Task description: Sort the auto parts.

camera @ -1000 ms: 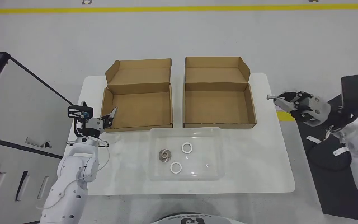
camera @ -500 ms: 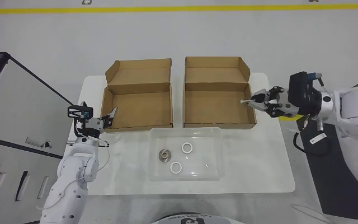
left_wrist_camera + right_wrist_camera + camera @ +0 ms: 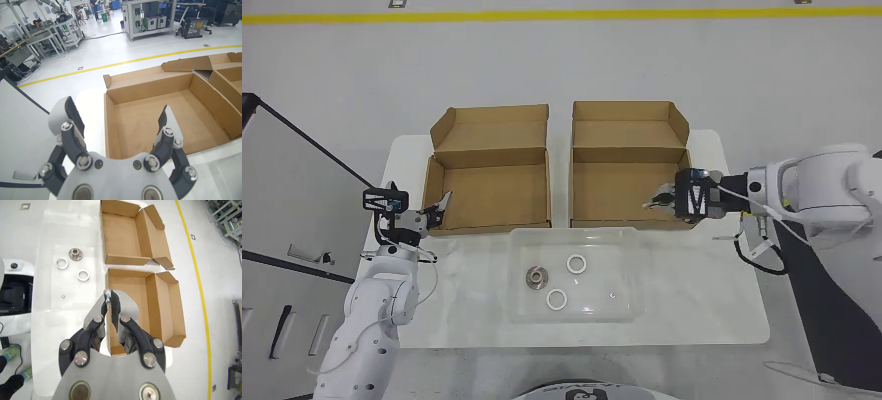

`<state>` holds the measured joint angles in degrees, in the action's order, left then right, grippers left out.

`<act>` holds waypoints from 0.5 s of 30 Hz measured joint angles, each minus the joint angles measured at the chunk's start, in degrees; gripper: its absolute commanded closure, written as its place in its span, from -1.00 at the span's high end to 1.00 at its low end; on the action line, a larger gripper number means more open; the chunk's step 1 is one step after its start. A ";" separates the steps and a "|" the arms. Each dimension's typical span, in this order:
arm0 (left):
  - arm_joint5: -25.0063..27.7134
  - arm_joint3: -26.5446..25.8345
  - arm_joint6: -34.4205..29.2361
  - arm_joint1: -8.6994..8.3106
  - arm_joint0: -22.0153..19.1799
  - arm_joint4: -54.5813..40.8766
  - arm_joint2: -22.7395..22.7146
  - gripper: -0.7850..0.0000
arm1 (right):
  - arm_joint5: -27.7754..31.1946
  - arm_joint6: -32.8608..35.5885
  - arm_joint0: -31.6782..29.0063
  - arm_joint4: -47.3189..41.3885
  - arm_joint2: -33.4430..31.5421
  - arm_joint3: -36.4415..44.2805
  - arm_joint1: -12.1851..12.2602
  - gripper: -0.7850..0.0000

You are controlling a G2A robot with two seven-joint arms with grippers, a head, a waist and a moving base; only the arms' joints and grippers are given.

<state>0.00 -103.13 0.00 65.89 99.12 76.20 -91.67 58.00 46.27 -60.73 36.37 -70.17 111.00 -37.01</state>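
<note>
- The right tool pinches a small metal pin above the right box's front wall.
- The left tool, spread wide, hangs beside the left box near the desk's left edge.

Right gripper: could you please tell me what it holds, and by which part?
The right gripper pinches a metal pin by its shaft, one end sticking out.

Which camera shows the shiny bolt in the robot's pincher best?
The right wrist view: the small silver metal bolt sits close up, pinched in the right gripper at the brown cardboard box's edge. From the top view it is a tiny speck. The left wrist view faces the other cardboard box.
</note>
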 measured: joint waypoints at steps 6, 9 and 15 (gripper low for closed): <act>0.00 0.00 0.00 0.00 0.00 0.00 0.00 1.00 | 0.00 -0.56 6.80 4.70 9.44 -2.26 1.09 -1.00; 0.00 0.00 0.00 0.00 0.00 0.00 0.00 1.00 | 0.00 -1.52 10.73 7.09 14.38 -4.12 1.42 -1.00; 0.00 0.00 0.00 0.00 0.00 0.00 0.00 1.00 | 0.00 -5.29 19.44 11.62 24.46 -8.97 1.72 -1.00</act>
<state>0.00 -103.13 0.00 65.89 99.12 76.20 -91.67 58.00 40.98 -41.29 47.99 -45.71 102.03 -35.29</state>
